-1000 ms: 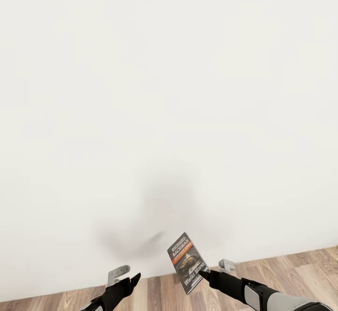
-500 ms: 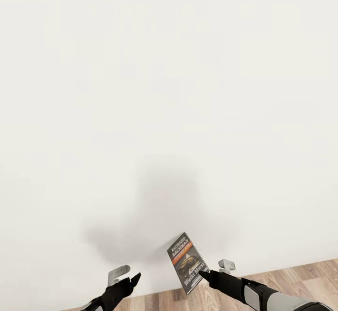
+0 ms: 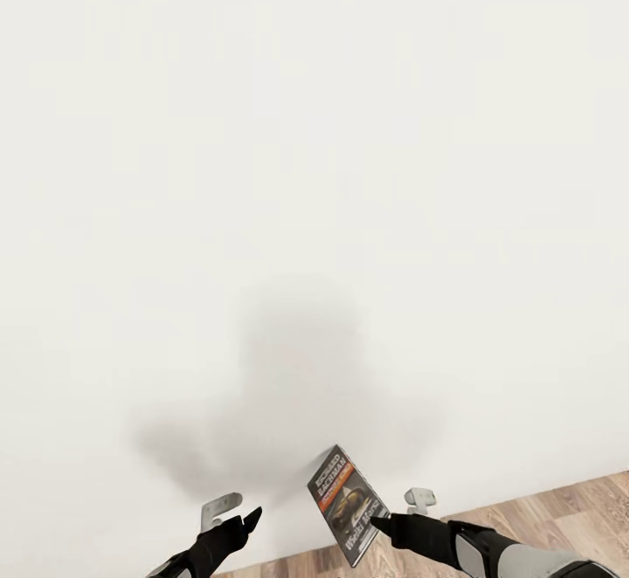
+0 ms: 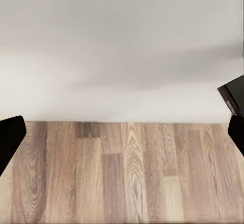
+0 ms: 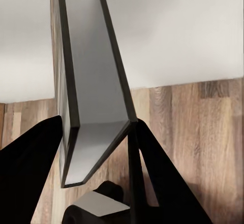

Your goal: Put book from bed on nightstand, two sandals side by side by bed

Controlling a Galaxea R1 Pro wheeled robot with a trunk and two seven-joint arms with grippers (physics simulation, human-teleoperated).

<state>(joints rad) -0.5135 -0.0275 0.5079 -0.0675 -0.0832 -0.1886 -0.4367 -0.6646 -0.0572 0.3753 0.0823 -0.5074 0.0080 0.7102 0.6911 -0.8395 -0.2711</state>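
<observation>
Close against white wall (image 3: 314, 168), floor strip (image 3: 542, 517) shrank: you're nearing it. Right gripper (image 3: 377, 521) jaws pinch book (image 3: 347, 504); left gripper (image 3: 240, 521) jaws spread. Nightstand pending.

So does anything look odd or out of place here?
Only mildly: the book hangs tilted in the air, pinched by the right gripper in front of a blank white wall, not lying flat. The left gripper holds nothing. Nothing looks spilled or damaged.
</observation>
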